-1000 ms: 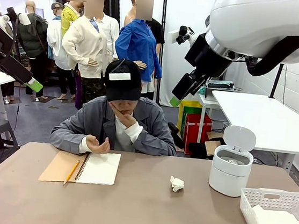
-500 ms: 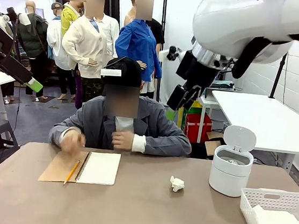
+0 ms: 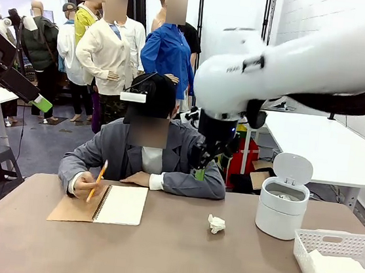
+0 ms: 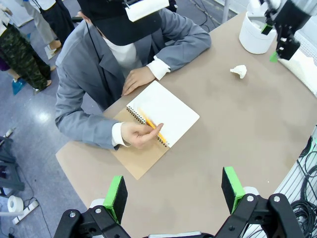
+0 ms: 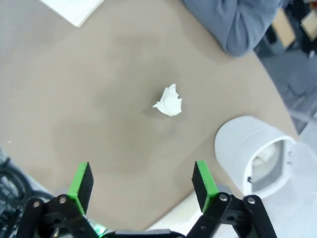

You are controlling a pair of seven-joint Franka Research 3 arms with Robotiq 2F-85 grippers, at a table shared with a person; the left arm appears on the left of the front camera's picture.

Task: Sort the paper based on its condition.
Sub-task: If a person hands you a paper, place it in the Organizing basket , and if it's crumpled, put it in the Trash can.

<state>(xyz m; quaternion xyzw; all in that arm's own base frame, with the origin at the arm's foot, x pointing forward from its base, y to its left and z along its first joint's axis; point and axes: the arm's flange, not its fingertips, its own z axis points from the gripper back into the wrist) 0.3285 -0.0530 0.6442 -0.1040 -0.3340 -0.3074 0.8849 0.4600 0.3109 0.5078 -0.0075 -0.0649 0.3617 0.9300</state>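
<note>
Spiral notebook, orange pencil, white lidded bin, white basket

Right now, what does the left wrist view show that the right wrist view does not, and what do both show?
Left wrist view alone: the person's hand holding an orange pencil over the open spiral notebook, and the left gripper with its jaws open.
Both: the right gripper with its jaws open, the crumpled paper ball, the white lidded bin and the person's grey sleeve.
</note>
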